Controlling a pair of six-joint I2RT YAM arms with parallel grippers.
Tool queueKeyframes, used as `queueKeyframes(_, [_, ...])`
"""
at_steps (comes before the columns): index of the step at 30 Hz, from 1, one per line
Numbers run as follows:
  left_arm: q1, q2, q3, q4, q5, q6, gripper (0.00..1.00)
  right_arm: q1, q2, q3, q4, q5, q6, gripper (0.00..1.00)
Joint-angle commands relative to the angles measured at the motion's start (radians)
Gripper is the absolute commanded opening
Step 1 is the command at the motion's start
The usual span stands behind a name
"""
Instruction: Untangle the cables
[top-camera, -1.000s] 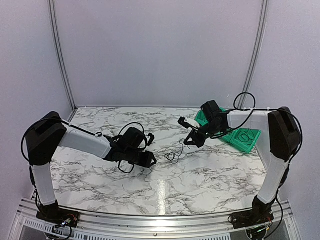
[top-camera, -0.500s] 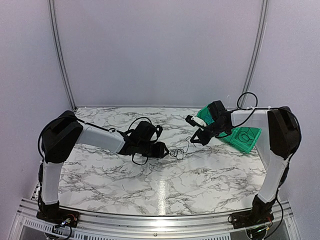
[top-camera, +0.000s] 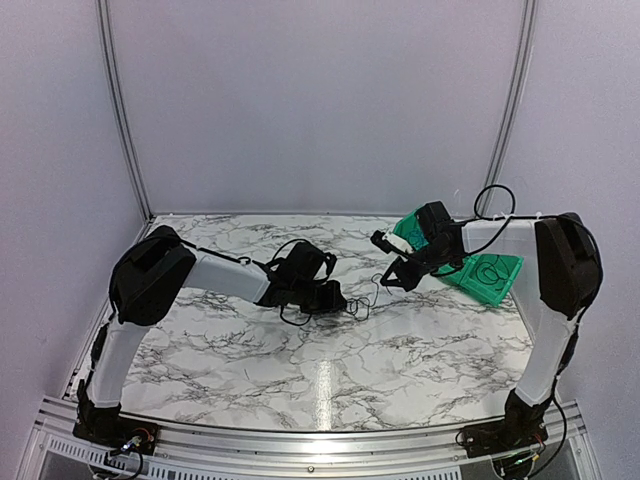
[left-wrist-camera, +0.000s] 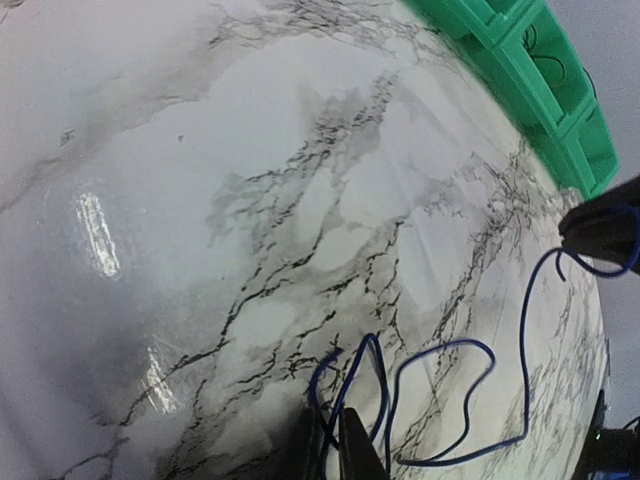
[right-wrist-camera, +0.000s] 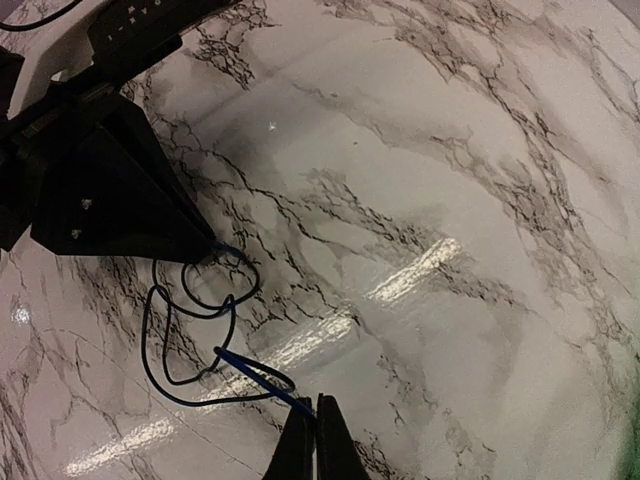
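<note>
Not far along with this one, I'd say. The marble table has both arms meeting near its middle: the left arm is stretched out low and long from its corner, and the right arm reaches in from the far right, passing over the green tray with its wrist tipped down. The left gripper sits right down at the tabletop, and the right gripper hangs a bit above it, close by. The cables lie between the two as a small loose scribble on the table. Both wrist views show the fingers pinched right together, each on a stretch of the blue wire, so the pair has one strand at two spots. That wire looks partly opened into a few wide, floppy loops, though they cross each other by the left fingers. There's one loop snuggled against another, and I can't tell if it's actually threaded through. My guess: the grabbing is done, the real pulling apart isn't.
</note>
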Motion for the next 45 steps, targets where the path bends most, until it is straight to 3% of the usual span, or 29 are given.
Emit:
queueKeyframes(1, [0.013,0.026,0.027,-0.051,-0.015,0.01,0.01,0.003,-0.073,0.012,-0.01,-0.032,0.003,0.0])
queueKeyframes(6, [0.07,-0.072,-0.1,-0.025,-0.115,0.032,0.0,-0.01,-0.258,0.007,-0.039,-0.033,0.001,0.0])
queueKeyframes(14, [0.162,-0.207,-0.302,-0.005,-0.16,0.074,0.0,-0.077,-0.583,-0.075,0.031,0.115,-0.002,0.0])
queueKeyframes(19, [0.166,-0.234,-0.341,-0.01,-0.172,0.102,0.0,-0.155,-0.618,-0.05,0.001,0.174,-0.007,0.0])
queueKeyframes(25, [0.166,-0.229,-0.362,0.007,-0.176,0.091,0.0,-0.22,-0.615,-0.112,0.001,0.092,0.033,0.0])
queueKeyframes(32, [0.175,-0.222,-0.322,-0.082,-0.269,0.129,0.14,-0.219,-0.707,-0.179,-0.015,0.105,0.02,0.0])
queueKeyframes(38, [0.201,-0.198,-0.292,-0.2,-0.358,0.183,0.21,-0.226,-0.791,0.051,-0.205,-0.014,0.083,0.0])
queueKeyframes(45, [0.208,-0.163,-0.298,-0.198,-0.345,0.178,0.2,-0.226,-0.777,0.266,-0.28,0.039,0.076,0.0])
